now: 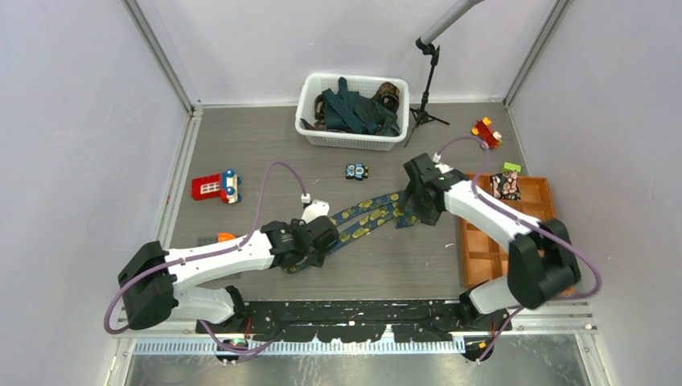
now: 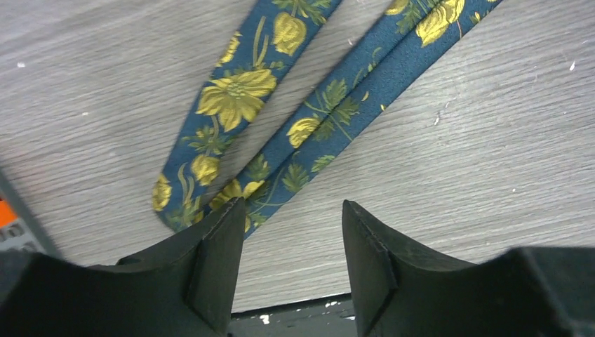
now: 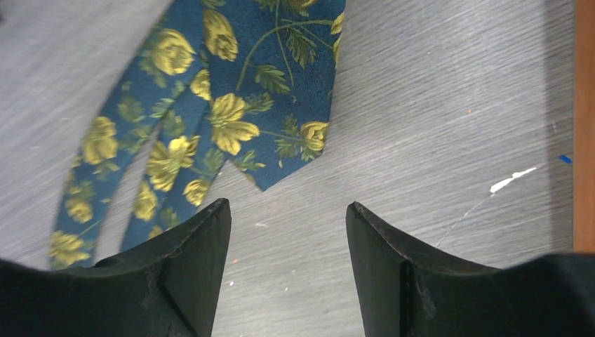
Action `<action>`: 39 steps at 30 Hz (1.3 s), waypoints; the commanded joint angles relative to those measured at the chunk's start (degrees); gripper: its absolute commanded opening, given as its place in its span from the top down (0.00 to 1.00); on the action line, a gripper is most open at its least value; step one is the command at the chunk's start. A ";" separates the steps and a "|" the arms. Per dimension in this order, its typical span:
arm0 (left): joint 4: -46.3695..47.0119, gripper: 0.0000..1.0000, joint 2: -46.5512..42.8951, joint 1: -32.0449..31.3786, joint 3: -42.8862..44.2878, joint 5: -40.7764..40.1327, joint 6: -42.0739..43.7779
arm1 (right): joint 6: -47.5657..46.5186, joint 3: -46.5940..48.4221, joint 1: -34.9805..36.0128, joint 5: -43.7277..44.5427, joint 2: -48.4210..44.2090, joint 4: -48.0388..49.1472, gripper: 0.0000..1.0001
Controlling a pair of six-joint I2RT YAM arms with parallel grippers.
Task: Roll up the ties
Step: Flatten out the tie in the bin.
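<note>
A navy tie with yellow flowers (image 1: 366,215) lies folded double on the table, running from lower left to upper right between the arms. Its folded end (image 2: 184,203) lies just ahead of my left gripper (image 2: 293,214), which is open and empty, the left finger over the tie's edge. Its pointed wide end (image 3: 281,133) lies just ahead of my right gripper (image 3: 288,210), which is open and empty above bare table. More dark teal and brown ties (image 1: 354,108) fill a white basket (image 1: 351,141) at the back.
An orange compartment tray (image 1: 482,249) stands at the right with a rolled patterned piece (image 1: 505,186) in it. Toys lie about: a red block (image 1: 213,186), a small car (image 1: 357,170), a red toy (image 1: 486,133). A camera stand (image 1: 426,88) is behind.
</note>
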 commanded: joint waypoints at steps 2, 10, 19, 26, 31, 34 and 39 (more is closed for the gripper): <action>10.71 0.49 5.20 0.03 -0.99 3.23 -3.99 | -0.67 3.79 2.65 3.42 9.27 1.56 0.35; 14.58 0.56 11.17 0.04 -0.52 2.96 -4.11 | -1.58 5.18 3.50 3.98 17.89 3.84 0.39; 17.04 0.60 12.39 1.94 -5.25 1.16 -4.17 | -3.75 7.32 3.77 5.25 24.79 3.33 0.69; 18.92 0.63 13.11 2.72 -7.40 1.39 -3.87 | -4.38 7.74 3.77 4.80 28.20 4.20 0.96; 18.56 0.68 13.57 2.89 -7.98 0.41 -3.82 | -5.85 13.11 3.12 6.04 24.01 -1.37 1.00; 18.15 0.73 13.66 3.07 -8.62 -0.33 -4.31 | -8.29 19.42 0.19 5.89 21.02 -5.71 1.00; 17.88 0.79 13.35 3.24 -9.72 -1.17 -5.21 | -12.62 28.03 -8.80 3.29 20.30 -8.09 1.00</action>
